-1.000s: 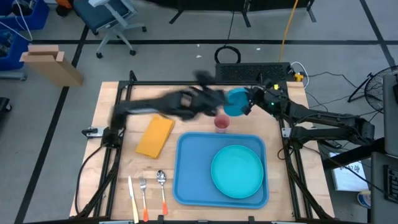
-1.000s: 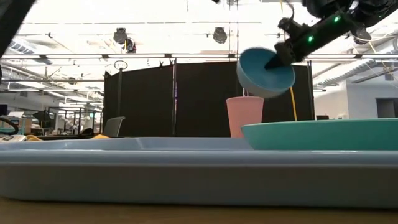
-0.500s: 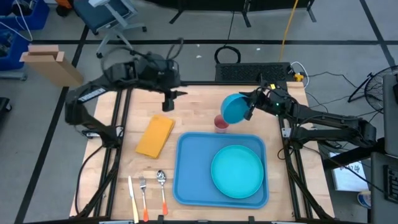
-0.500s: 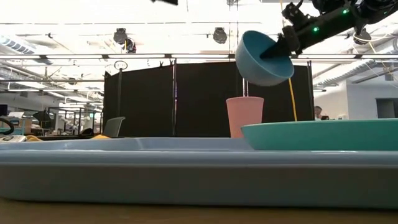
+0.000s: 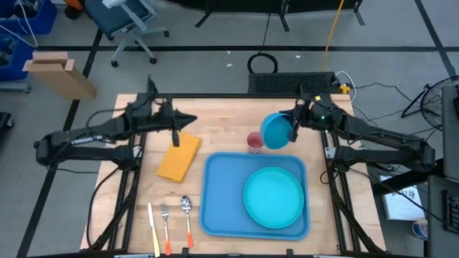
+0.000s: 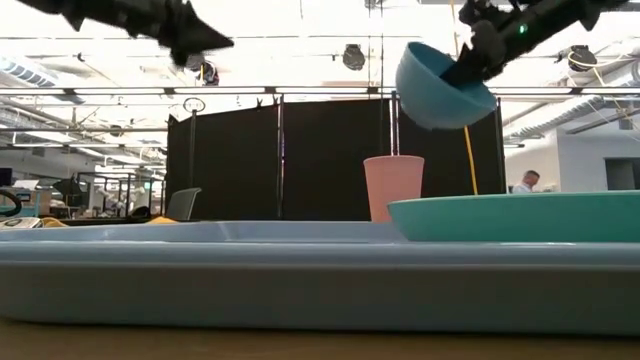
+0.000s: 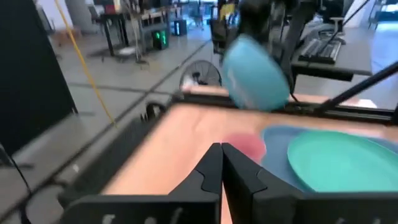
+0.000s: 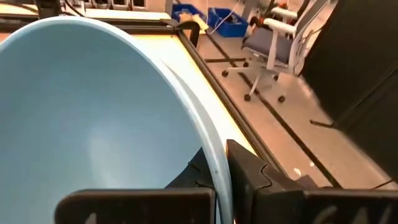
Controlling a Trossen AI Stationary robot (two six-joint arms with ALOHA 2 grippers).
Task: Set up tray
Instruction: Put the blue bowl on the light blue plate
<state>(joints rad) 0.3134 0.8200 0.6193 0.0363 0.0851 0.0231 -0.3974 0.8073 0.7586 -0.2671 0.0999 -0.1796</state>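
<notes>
The light-blue tray (image 5: 215,193) lies on the table's near right part, with a round turquoise plate (image 5: 273,197) on it. A pink cup (image 5: 254,141) stands upright on the table just beyond the tray's far rim. My right gripper (image 5: 292,129) is shut on a blue bowl (image 5: 275,130), held in the air above and beside the cup. My left gripper (image 5: 177,136) is shut and empty, in the air over the far end of a yellow napkin (image 5: 179,156) that lies flat left of the tray. My right gripper holds the bowl by its rim (image 8: 214,163), one finger inside the bowl and one outside. The fingers come slanting from the table's right side. The bowl (image 6: 440,88) is lifted clear and tilted, its opening turned partly sideways, above the cup (image 6: 392,187).
A knife, a fork and a spoon (image 5: 166,218) lie side by side near the table's near left edge. A black frame rail (image 5: 237,97) runs along the table's far edge. Bare wood shows between the napkin and the cup.
My left gripper has swung from beside the cup toward the table's left edge and now hangs over the napkin. My right gripper has carried the bowl a little up and toward the tray, the bowl staying tilted in its hold.
</notes>
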